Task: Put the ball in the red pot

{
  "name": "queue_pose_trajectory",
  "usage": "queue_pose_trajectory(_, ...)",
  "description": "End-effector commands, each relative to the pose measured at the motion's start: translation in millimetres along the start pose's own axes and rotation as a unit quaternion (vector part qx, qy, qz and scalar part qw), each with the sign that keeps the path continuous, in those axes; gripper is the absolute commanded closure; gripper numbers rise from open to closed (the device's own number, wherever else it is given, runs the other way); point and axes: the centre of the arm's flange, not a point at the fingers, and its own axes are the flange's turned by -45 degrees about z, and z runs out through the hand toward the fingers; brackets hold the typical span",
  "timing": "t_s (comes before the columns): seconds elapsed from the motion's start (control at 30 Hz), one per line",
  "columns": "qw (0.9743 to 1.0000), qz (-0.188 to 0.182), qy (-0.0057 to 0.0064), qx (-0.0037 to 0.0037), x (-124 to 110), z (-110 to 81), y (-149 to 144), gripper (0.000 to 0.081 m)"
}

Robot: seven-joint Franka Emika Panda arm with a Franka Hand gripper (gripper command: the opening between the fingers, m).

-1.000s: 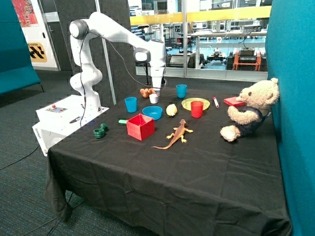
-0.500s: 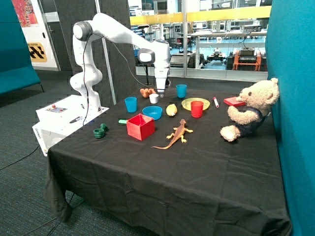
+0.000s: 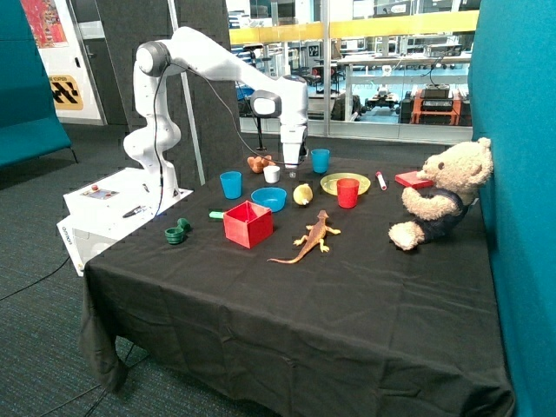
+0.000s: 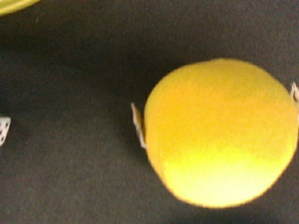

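The pale yellow ball (image 3: 302, 195) rests on the black tablecloth between the blue bowl (image 3: 269, 199) and the yellow plate (image 3: 345, 183). It fills much of the wrist view (image 4: 219, 133), lying on the cloth. My gripper (image 3: 293, 168) hangs a short way above the ball, slightly toward the white cup (image 3: 272, 174), and touches nothing. The red pot (image 3: 248, 224), a square red box, stands nearer the table's front, beyond the blue bowl from the ball.
A red cup (image 3: 348, 192) stands just in front of the yellow plate. Two blue cups (image 3: 230, 184) (image 3: 321, 161) and a brown lumpy object (image 3: 257, 162) are at the back. An orange toy lizard (image 3: 313, 236) lies near the pot. A teddy bear (image 3: 441, 195) sits by the teal wall.
The arm has swung from over the white cup across toward the ball. The ball and the red pot have not moved.
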Motion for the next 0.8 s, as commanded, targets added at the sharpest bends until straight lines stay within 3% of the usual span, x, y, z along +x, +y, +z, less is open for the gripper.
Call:
queue_pose_trajectory(0.0, 1.0000, 0.004, 0.0007, -0.00113, 20.4, 12.3, -1.5, 0.0000)
queue_pose_trajectory(0.33, 1.0000, 0.003, 0.0007, -0.00113, 24.3, 32.4, -11.5, 0.0000)
queue_pose_trajectory(0.77, 1.0000, -0.003, 0.0007, -0.00113, 22.6, 39.7, -4.6, 0.0000)
